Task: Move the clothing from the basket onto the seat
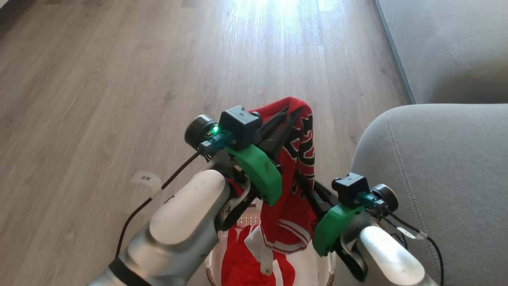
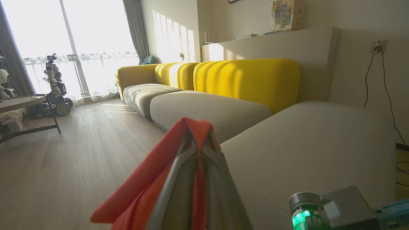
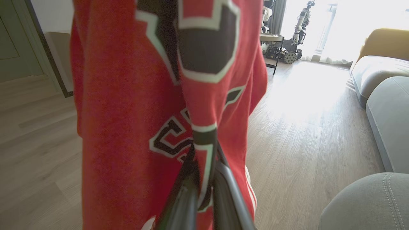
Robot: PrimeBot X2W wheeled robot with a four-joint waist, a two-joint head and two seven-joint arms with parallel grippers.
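The red jersey [image 1: 295, 190] with black-and-white lettering hangs lifted above the basket [image 1: 209, 275], whose rim peeks out at the bottom edge. My left gripper [image 1: 293, 110] is shut on the jersey's top fold; in the left wrist view the red cloth [image 2: 143, 182] drapes over my shut left gripper [image 2: 198, 134]. My right gripper [image 1: 300, 177] is shut on the jersey lower down, and the jersey [image 3: 121, 95] hangs from the left gripper. A second red garment [image 1: 238, 262] lies in the basket. The grey seat [image 1: 436, 178] is just to the right.
Wooden floor [image 1: 119, 79] stretches ahead and to the left. A further grey cushion [image 1: 448, 47] lies at the upper right, and the sofa has yellow backs [image 2: 249, 80]. A dark-legged table [image 2: 25, 105] and another robot [image 2: 54, 83] stand by the window.
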